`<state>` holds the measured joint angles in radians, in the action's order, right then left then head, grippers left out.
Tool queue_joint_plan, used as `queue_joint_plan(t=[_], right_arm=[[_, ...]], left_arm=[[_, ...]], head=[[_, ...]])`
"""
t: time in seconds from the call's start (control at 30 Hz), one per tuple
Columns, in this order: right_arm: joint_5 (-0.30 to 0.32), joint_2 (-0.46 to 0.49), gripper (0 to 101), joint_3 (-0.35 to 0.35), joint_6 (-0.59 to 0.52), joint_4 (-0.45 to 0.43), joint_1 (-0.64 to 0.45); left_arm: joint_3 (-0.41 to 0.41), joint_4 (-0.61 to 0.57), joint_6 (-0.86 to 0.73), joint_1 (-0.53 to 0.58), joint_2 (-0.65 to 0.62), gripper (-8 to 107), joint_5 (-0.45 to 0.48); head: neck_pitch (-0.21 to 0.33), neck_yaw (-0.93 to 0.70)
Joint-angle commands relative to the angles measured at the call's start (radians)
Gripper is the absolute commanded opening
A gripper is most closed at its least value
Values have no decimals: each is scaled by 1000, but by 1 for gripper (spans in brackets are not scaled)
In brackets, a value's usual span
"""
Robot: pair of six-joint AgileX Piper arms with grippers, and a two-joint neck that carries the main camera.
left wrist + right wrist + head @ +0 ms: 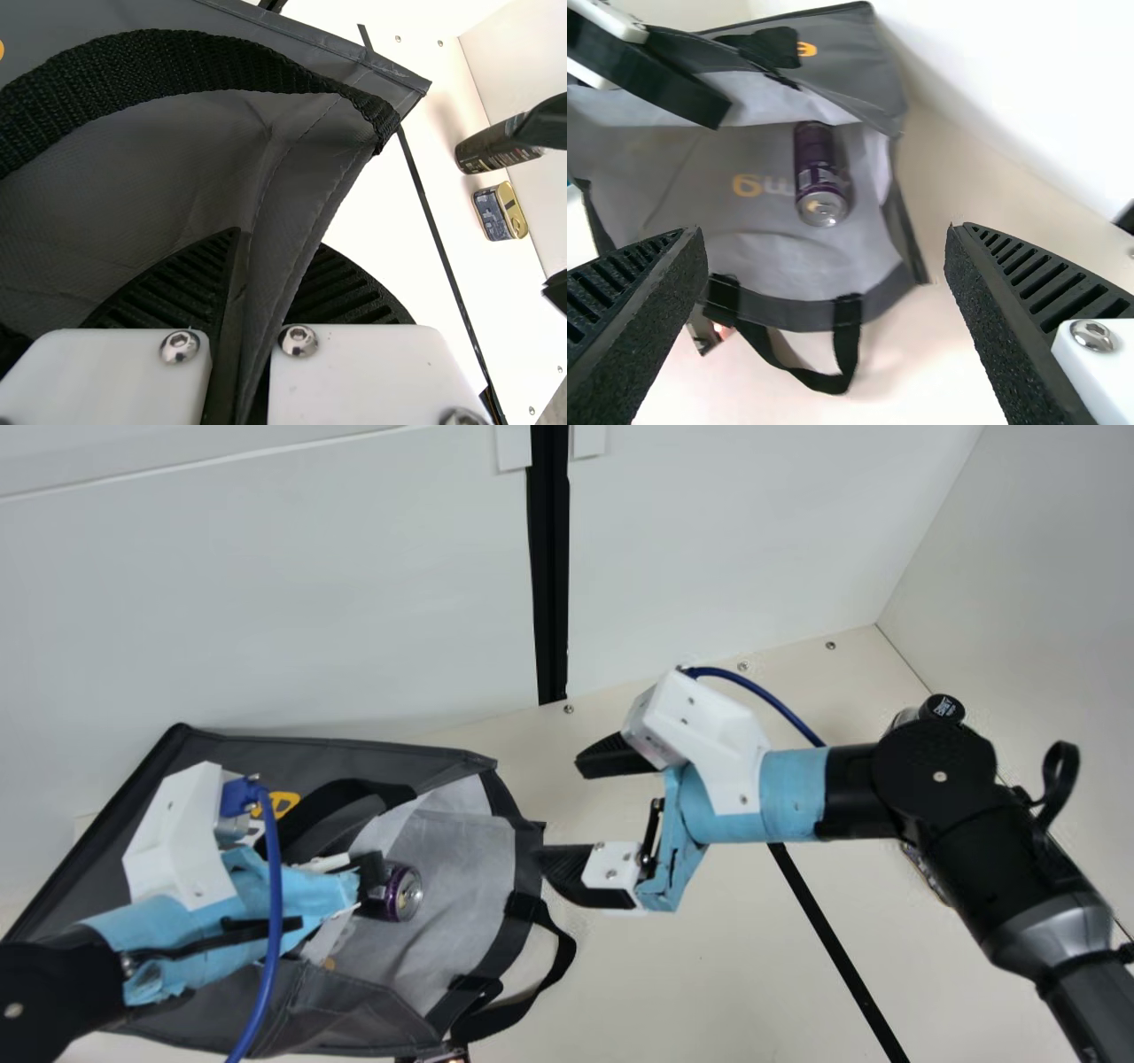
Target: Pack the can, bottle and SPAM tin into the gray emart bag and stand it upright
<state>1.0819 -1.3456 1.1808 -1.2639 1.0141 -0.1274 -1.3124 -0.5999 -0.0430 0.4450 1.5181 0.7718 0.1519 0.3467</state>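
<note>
- My left jaws are pinching the bag [381,753].
- My right jaws are gaping wide.
- Inside, the can [819,173] is lying.
- Bottle [496,146] and tin [498,212] are sitting close together.

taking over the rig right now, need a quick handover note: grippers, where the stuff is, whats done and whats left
Left gripper: shut on the edge of the gray emart bag.
Right gripper: open and empty, in front of the bag's mouth.
Bag: lying on its side, mouth toward the right arm.
Can: lying inside the bag.
Bottle and SPAM tin: close together on the table, on the right arm's side.
Done: can is in.
Left: pack bottle and tin, then stand the bag upright.
</note>
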Motion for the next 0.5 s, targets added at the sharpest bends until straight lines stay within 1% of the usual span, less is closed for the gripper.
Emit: queue_joint_plan(t=[0.0, 0.27, 0.47], right_arm=[[9, 5, 95, 3, 0, -3, -26], [33, 34, 95, 15, 6, -24, -120], [26, 56, 95, 31, 38, -53, -178]], left_arm=[[0, 0, 0, 0, 0, -8, 0], [0, 0, 0, 0, 0, -8, 0], [0, 0, 0, 0, 0, -8, 0]], head=[[23, 2], [23, 2], [23, 2]])
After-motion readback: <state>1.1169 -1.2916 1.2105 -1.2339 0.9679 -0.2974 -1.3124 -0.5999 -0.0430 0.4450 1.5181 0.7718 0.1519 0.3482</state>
